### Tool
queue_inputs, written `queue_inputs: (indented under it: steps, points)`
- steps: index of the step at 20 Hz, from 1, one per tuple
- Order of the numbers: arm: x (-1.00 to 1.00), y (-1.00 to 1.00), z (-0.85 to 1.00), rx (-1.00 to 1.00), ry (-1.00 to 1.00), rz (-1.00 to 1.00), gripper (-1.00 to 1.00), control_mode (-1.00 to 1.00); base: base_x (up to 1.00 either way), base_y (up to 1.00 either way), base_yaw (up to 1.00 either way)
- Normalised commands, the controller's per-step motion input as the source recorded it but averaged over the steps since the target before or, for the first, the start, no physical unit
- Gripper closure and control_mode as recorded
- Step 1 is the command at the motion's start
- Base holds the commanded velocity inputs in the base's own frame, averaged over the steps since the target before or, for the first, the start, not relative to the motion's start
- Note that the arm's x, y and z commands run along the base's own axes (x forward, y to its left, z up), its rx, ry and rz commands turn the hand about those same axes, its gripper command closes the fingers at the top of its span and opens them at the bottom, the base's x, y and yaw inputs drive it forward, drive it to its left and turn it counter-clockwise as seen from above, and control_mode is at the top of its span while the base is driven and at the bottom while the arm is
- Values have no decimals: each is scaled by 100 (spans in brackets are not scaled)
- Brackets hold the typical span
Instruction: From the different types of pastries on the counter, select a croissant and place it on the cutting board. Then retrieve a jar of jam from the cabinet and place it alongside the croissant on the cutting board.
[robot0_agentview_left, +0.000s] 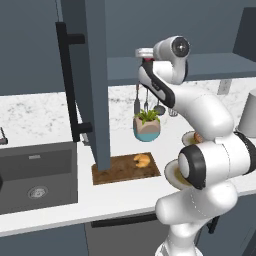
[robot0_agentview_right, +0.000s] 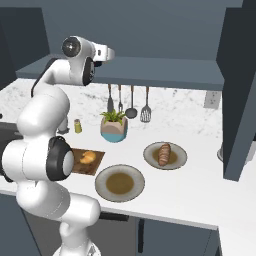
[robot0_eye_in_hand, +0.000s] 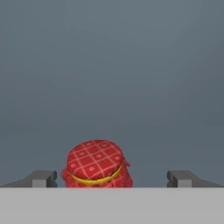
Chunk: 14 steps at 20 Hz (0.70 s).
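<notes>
The jar of jam (robot0_eye_in_hand: 97, 164), dark with a red checked top and a yellow band, stands in the hand view on the shelf of the cabinet (robot0_agentview_left: 210, 67). It sits between the two fingertips (robot0_eye_in_hand: 43, 178) of my open gripper (robot0_eye_in_hand: 113, 177), a little left of centre, and they do not touch it. The golden croissant (robot0_agentview_left: 142, 160) (robot0_agentview_right: 88, 157) lies on the dark brown cutting board (robot0_agentview_left: 125, 171) (robot0_agentview_right: 95, 165) on the white counter (robot0_agentview_left: 40, 112). A darker brown pastry (robot0_agentview_right: 164, 154) rests on a tan plate (robot0_agentview_right: 150, 152).
The open cabinet door (robot0_agentview_left: 97, 85) with its black bar handle (robot0_agentview_left: 67, 85) hangs over the board's left end. A potted plant (robot0_agentview_left: 147, 125), hanging utensils (robot0_agentview_right: 131, 102), a bare plate (robot0_agentview_right: 120, 183) and the dark sink (robot0_agentview_left: 37, 175) are nearby.
</notes>
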Motion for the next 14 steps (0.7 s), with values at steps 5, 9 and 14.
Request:
queue_inputs:
  steps: [5, 9, 14]
  points:
    - [0, 0, -3, 0, 0, 0, -100, -100, 0, 0, 0]
    - [0, 8, -6, 0, 0, 0, -100, -100, 0, 0, 0]
    - [0, 22, -10, 0, 0, 0, -100, -100, 0, 0, 0]
